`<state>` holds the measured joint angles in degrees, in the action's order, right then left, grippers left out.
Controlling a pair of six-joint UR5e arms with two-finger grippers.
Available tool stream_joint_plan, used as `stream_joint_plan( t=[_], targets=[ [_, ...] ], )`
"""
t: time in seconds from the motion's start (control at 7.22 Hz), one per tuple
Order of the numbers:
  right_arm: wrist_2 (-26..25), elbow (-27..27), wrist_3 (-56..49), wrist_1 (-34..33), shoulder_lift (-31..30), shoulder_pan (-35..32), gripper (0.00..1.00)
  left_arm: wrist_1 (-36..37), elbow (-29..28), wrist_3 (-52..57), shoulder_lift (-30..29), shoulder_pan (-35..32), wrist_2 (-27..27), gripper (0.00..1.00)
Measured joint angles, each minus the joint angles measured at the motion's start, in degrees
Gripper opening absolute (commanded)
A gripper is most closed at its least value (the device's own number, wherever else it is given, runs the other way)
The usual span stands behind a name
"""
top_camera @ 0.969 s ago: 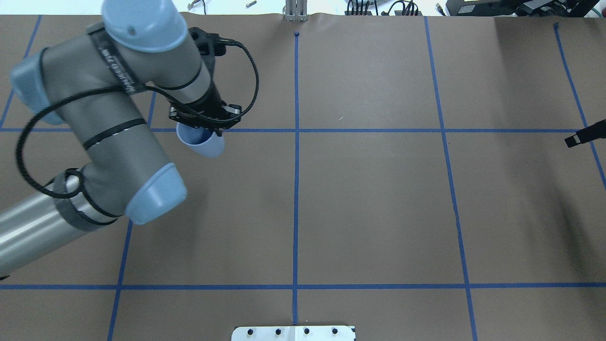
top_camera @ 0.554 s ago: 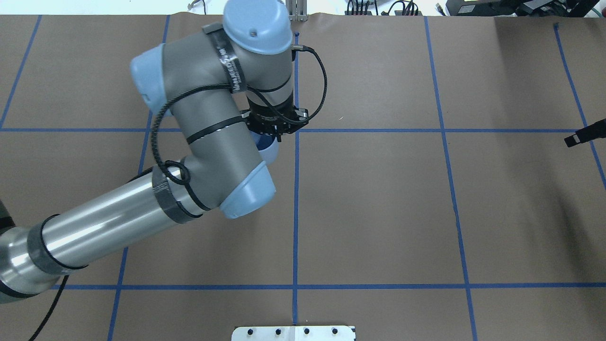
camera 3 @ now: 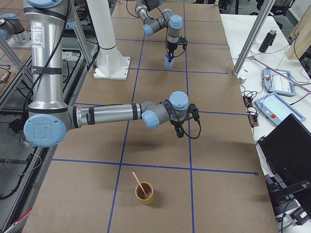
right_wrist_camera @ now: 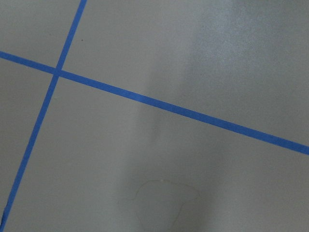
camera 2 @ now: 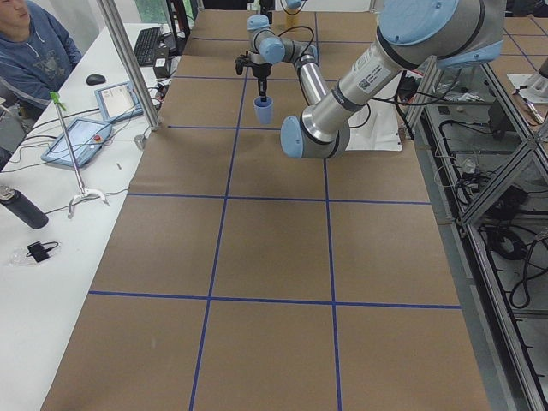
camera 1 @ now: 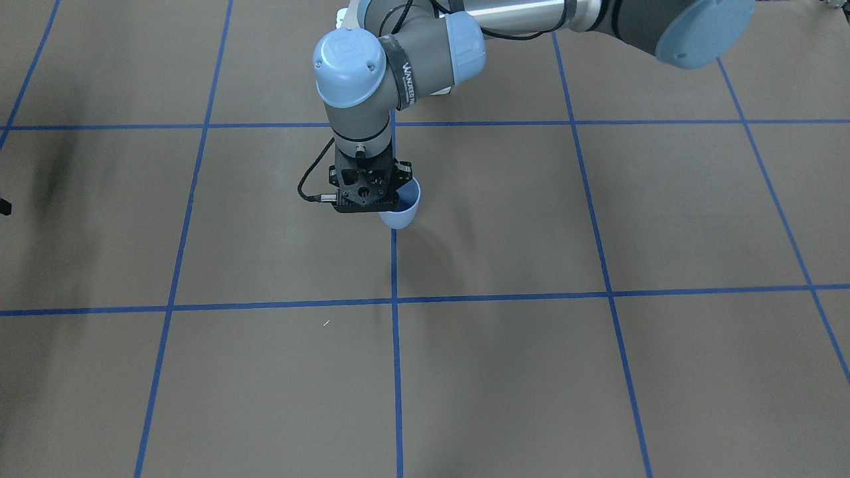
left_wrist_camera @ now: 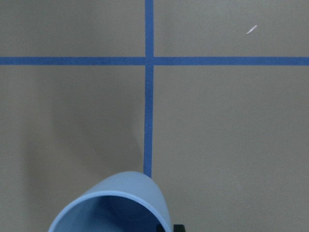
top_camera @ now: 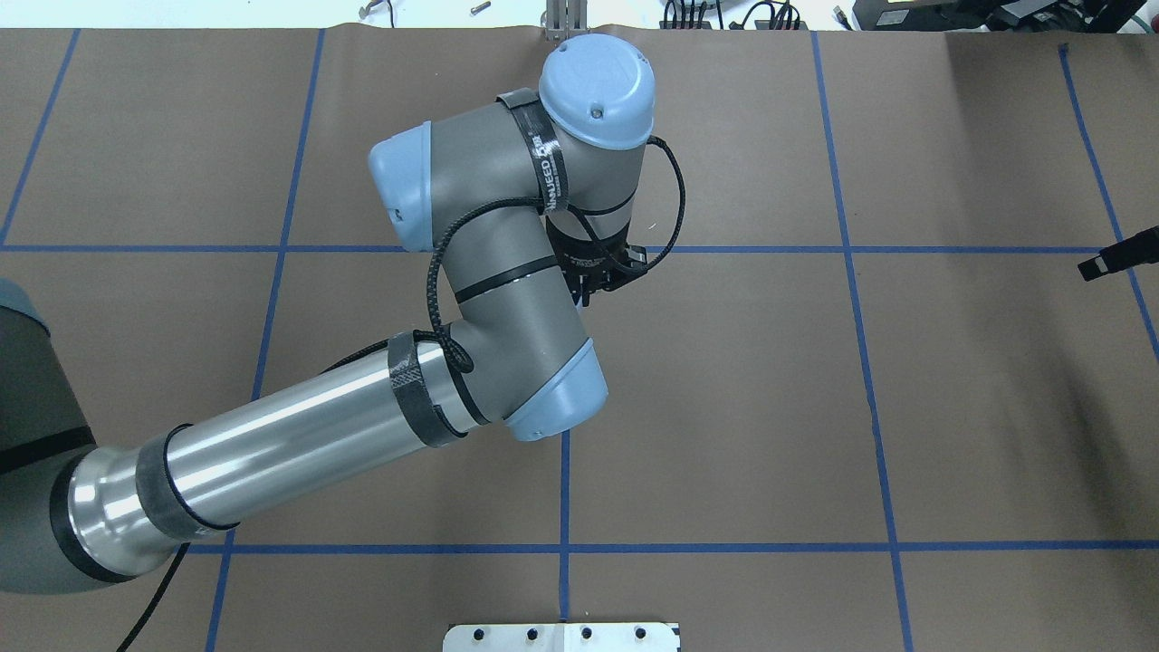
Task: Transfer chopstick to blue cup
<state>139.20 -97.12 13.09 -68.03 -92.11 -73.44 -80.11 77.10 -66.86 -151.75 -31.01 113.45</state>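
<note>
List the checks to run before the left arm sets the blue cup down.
1. Grip: left gripper is shut on the blue cup, which hangs off the table. Ok.
2. Cup contents: nothing visible inside. Ok.
3. Spot below the cup: the left wrist view shows only paper and tape lines. Ok.
4. Source: chopstick leans in the brown cup, far from the blue cup. Ok.
5. Other arm: right gripper, open or shut. Cannot tell.
6. Spacing: the two arms are well apart. Ok.
</note>
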Motion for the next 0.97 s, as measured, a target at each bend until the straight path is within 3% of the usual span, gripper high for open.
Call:
stream_joint_plan(
  t=[0.14,0.28,0.42,0.55,0.69,0.97],
  targets=[
    [0.0,0.0,0.0,0.0,0.1,0.0,1.00,-1.2,-0.8,-0.6,0.1,0.5,0.0,0.00],
    [-0.1,0.1,0.1,0.0,0.2,0.1,1.00,-2.0,-1.0,-0.8,0.4,0.7,0.0,0.14],
    [-0.1,0.2,0.3,0.0,0.4,0.1,1.00,-2.7,-1.1,-0.9,0.6,0.9,0.0,0.66],
    [-0.1,0.4,0.4,0.0,0.5,0.1,1.00,-3.2,-1.0,-0.9,0.9,0.9,-0.1,0.84],
    [-0.1,0.6,0.4,0.0,0.7,0.2,1.00,-3.6,-0.8,-1.0,1.3,0.9,-0.4,0.98],
    [0.0,0.4,1.7,0.0,1.8,0.1,1.00,-3.8,3.7,-1.6,3.9,0.4,-1.2,0.98]
  ],
)
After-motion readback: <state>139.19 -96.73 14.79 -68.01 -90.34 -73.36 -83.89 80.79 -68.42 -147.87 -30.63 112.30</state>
